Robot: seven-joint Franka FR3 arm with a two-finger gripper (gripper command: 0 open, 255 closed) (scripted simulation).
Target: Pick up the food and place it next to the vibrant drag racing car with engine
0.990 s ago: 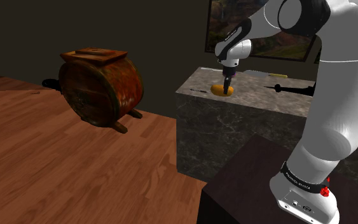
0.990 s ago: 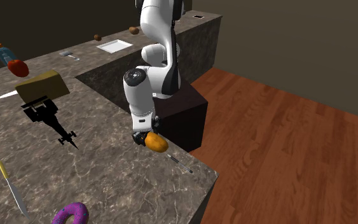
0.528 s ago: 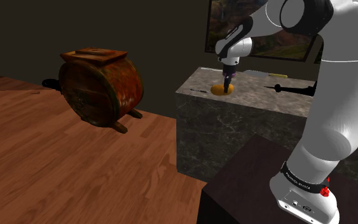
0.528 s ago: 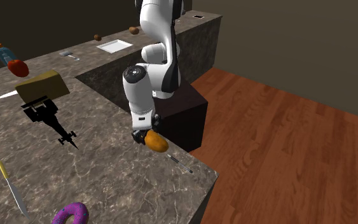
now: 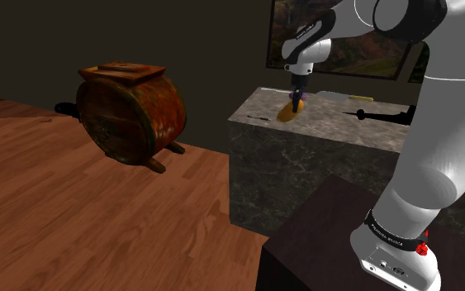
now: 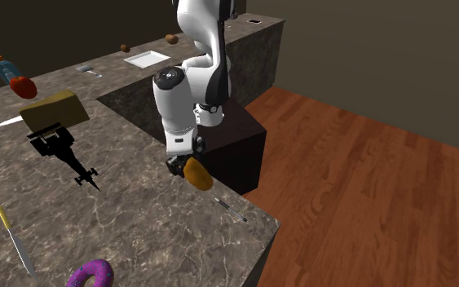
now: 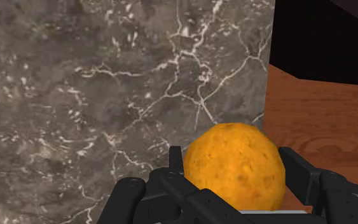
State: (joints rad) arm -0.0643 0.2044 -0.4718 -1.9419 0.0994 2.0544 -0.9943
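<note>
An orange, rough-skinned oval food item (image 5: 287, 113) (image 6: 197, 173) (image 7: 234, 167) hangs tilted just above the marble counter (image 6: 162, 236), near its edge. My gripper (image 5: 296, 102) (image 6: 185, 168) (image 7: 234, 191) is shut on it, with one black finger (image 7: 301, 170) on each side of it. The drag racing car (image 6: 63, 152) looks all black. It lies on the counter well to the second exterior view's left of the food, and shows as a dark shape (image 5: 381, 114) in the shoulder view.
A purple donut (image 6: 89, 275), a yellow-handled knife (image 6: 11, 236), a tan block (image 6: 54, 108), a red item (image 6: 21, 84) and a white tray (image 6: 147, 59) share the counter. A thin small tool (image 6: 231, 209) lies near the edge. A wooden barrel-like piece (image 5: 131, 112) stands on the floor.
My gripper has risen from the counter with the food in it. The food now hangs tilted above the surface.
</note>
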